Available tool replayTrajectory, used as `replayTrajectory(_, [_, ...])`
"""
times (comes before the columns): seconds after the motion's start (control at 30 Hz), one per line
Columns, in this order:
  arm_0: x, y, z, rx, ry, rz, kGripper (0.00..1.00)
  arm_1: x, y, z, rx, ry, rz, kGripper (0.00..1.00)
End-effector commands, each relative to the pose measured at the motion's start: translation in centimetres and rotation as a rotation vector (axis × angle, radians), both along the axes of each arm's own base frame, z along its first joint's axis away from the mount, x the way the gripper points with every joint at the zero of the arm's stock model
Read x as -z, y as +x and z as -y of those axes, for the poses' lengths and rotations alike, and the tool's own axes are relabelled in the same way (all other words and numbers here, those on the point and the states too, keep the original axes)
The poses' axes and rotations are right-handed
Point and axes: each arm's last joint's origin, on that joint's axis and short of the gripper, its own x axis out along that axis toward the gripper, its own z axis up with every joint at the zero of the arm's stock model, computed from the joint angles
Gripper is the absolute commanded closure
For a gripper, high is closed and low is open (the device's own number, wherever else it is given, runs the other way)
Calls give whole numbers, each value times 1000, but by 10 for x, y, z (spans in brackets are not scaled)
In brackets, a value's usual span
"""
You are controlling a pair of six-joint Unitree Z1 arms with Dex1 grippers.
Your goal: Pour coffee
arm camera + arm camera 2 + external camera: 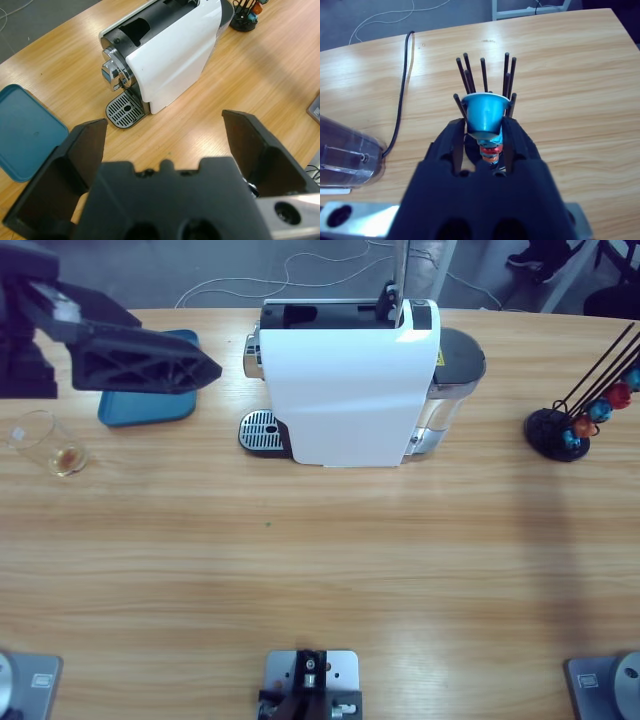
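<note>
- Glass [48, 443] sits at the table's [320, 560] far left edge, a thin amber layer of coffee [67, 457] in its bottom.
- My left tool [165, 135] hangs wide open, empty, looking down at the white machine [170, 55] and its drip grate [125, 110].
- Teal tray [150, 390] lies bare beside the machine.
- My right tool [485, 131] is clamped on a blue capsule [485, 116], right over the capsule rack [487, 80].
</note>
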Motion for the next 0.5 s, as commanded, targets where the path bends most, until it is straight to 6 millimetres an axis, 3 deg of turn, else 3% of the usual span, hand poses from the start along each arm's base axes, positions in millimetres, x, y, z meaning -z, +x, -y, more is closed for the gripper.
replayTrajectory(0.03, [12,-2,2,-4,30,-12,0,12,0,4,29,13,-59,980])
replayTrajectory(0.3, [12,-2,2,-4,30,-12,0,6,-2,5,32,12,-33,1000])
replayTrajectory(0.5, [12,-2,2,-12,23,-19,0,-9,-5,5,29,12,14,1000])
